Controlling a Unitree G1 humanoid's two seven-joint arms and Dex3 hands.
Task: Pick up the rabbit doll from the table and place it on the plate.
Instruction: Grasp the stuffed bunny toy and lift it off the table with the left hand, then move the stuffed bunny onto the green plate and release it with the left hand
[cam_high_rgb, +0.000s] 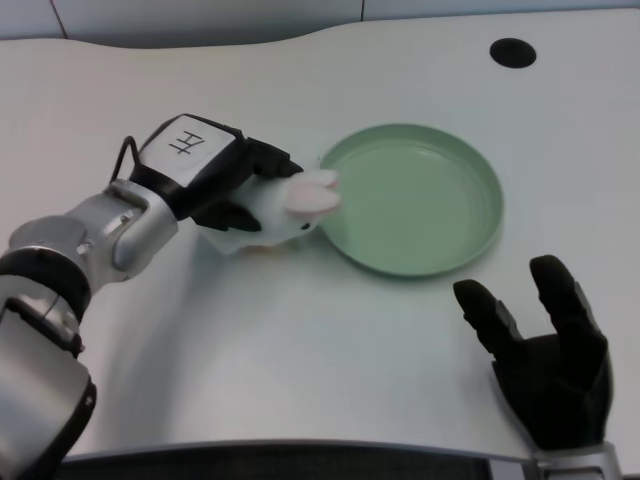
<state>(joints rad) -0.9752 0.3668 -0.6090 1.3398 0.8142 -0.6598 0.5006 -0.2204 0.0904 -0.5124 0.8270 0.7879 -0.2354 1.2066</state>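
Note:
My left hand (215, 175) grips the white rabbit doll (280, 212), whose pink ears (312, 196) stick out to the right over the left rim of the green plate (440, 255). The doll's body is just left of the plate and partly hidden under my fingers. Whether it still touches the table I cannot tell. The plate holds nothing inside.
My right hand (545, 355) rests open at the lower right near the table's front edge. A black round hole (512, 52) sits in the table at the back right. The table's back edge curves along the top.

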